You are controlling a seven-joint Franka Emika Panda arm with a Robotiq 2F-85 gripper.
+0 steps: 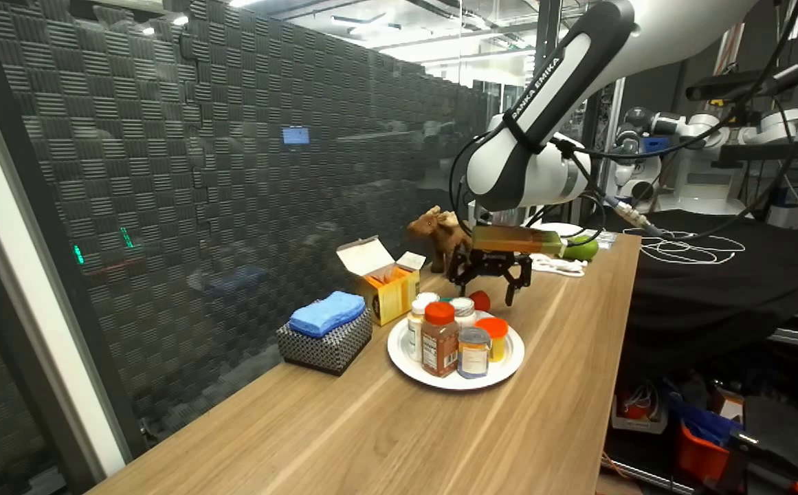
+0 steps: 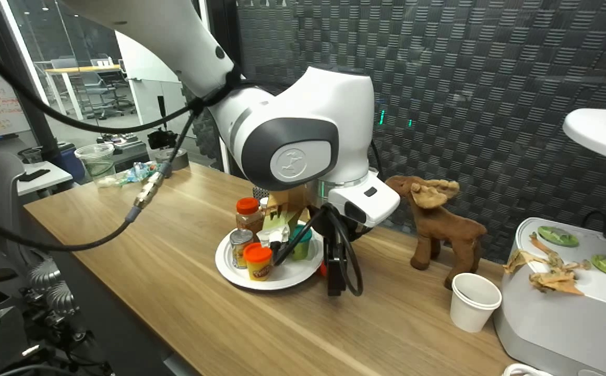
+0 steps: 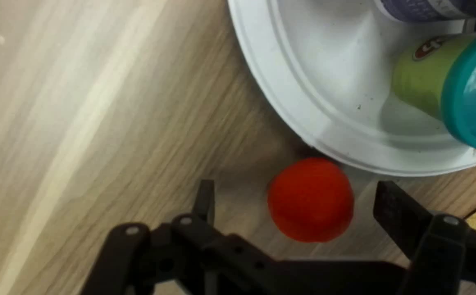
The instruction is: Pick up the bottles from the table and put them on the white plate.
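The gripper (image 3: 295, 200) is nearest us, fingers wide — between them, a round red object (image 3: 311, 200) beside the white plate (image 3: 319, 127) of bottles (image 1: 440, 347).

One wooden table (image 1: 371, 447) holds one white plate (image 1: 433, 382) bearing one brown red-capped bottle (image 1: 440, 347), at least two white-capped bottles (image 1: 415, 340), one grey-topped jar (image 1: 473, 359) and two tubs (image 2: 258, 268), one orange-lidded and one teal-lidded. Alongside are one round red object (image 3: 311, 200), one toy moose (image 2: 441, 224), one open yellow carton (image 1: 393, 301), one patterned box (image 1: 333, 347), one folded blue cloth (image 1: 328, 313) and at least one white paper cup (image 2: 468, 311).
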